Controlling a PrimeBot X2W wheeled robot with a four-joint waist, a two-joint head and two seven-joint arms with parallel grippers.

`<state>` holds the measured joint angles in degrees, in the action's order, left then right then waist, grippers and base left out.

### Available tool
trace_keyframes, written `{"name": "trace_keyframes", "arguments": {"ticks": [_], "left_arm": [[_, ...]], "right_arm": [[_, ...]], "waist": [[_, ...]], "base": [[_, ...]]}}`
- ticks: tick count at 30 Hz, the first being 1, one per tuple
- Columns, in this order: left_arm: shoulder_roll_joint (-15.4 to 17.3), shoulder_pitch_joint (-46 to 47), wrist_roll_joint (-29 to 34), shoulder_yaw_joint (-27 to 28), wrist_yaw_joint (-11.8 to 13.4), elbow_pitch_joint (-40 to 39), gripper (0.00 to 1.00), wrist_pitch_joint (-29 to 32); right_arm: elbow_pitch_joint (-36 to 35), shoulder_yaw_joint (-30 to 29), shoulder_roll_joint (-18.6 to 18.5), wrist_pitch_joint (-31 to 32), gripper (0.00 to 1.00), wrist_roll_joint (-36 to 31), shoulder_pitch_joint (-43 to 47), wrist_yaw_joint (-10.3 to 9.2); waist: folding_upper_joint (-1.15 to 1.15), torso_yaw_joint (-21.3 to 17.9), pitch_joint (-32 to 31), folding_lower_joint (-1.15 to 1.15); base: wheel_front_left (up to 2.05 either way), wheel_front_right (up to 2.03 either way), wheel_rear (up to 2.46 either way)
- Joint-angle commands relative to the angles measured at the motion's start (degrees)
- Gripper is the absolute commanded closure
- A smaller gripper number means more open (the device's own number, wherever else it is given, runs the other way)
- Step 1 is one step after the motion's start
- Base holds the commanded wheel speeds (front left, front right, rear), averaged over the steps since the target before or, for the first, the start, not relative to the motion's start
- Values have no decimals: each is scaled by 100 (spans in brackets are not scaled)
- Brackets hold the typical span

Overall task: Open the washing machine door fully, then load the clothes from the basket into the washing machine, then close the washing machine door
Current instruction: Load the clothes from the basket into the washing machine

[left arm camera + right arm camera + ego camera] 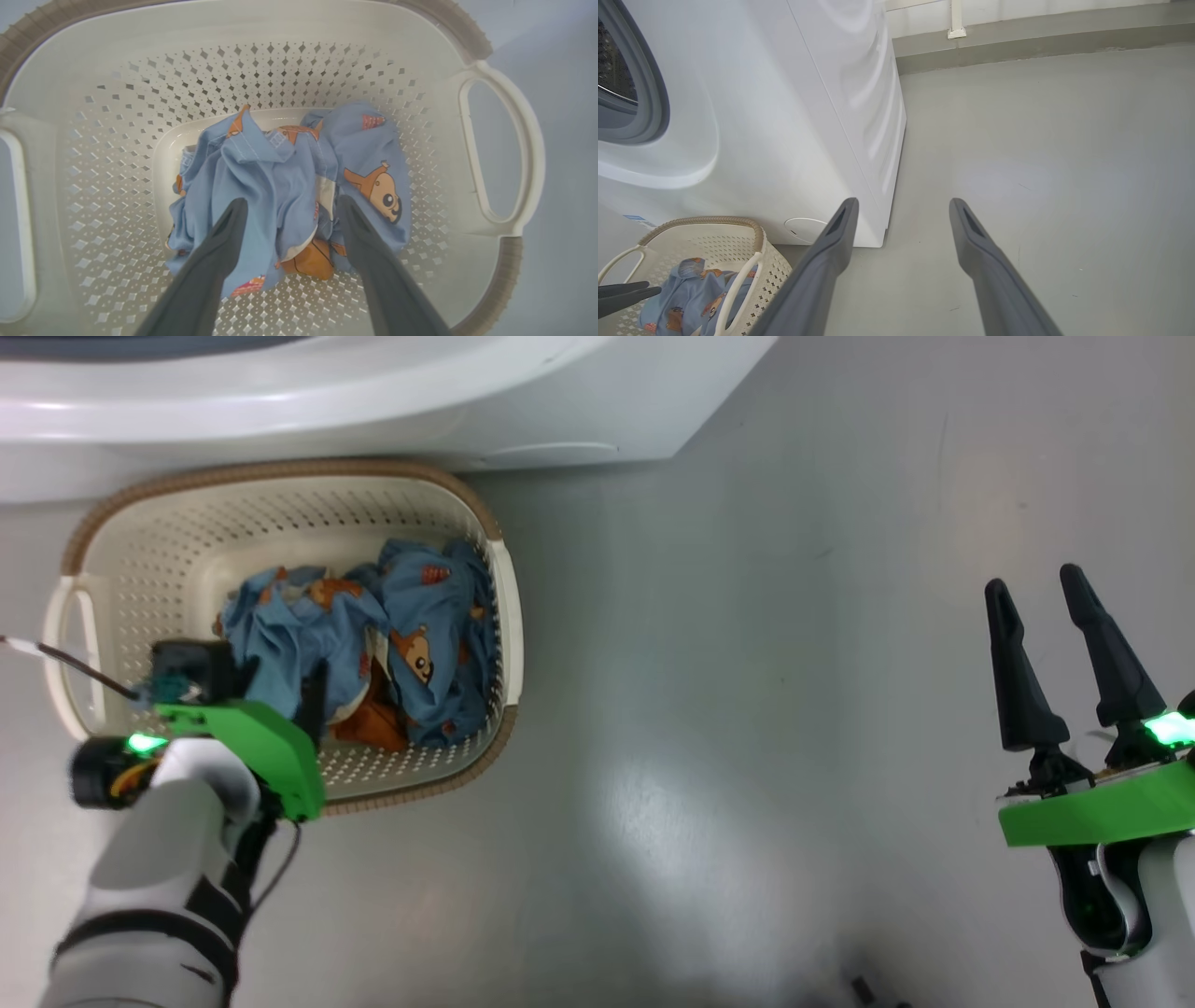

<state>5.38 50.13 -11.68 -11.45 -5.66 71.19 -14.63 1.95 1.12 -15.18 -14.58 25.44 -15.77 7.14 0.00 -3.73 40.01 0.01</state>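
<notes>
Left arm angled down into the basket (280, 513), left claw (290, 203) released, fingers spread wide over the clothes (280, 186), contact unclear. Right arm held aside above bare floor (747, 709), right claw (1034, 579) likewise released, empty. One basket on the floor just before one washing machine (784, 116); one crumpled heap of clothes inside, garment count unclear.

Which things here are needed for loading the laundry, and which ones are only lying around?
For the job:
basket
bear-print clothes inside it
white washing machine
left gripper, open at the clothes
right gripper, open over the floor

Not for the job:
white pipe base by the wall
small dark object on the floor, too unclear to name
</notes>
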Motion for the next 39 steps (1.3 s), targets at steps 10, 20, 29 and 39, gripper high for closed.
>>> {"name": "trace_keyframes", "arguments": {"ticks": [10, 20, 29, 39], "left_arm": [[421, 472, 0, 74, 311, 221, 0, 91], [550, 767, 32, -61, 423, 265, 0, 372], [616, 806, 27, -187, 381, 274, 28, 778], [480, 722, -260, -54, 332, 276, 100, 488]], "right_arm": [[-323, 199, -115, -42, 0, 76, -145, 35], [-424, 252, -91, -42, 0, 64, -275, 35], [-466, 335, -74, -42, 0, 96, -330, 35], [-419, 288, -70, -42, 0, 76, -319, 35]], "waist": [[0, -102, 593, -1], [0, -191, 915, -1], [0, -276, 1007, -1], [0, -144, 765, -1]], "base": [[0, 0, 0], [0, 0, 0], [0, 0, 0], [0, 0, 0]]}}
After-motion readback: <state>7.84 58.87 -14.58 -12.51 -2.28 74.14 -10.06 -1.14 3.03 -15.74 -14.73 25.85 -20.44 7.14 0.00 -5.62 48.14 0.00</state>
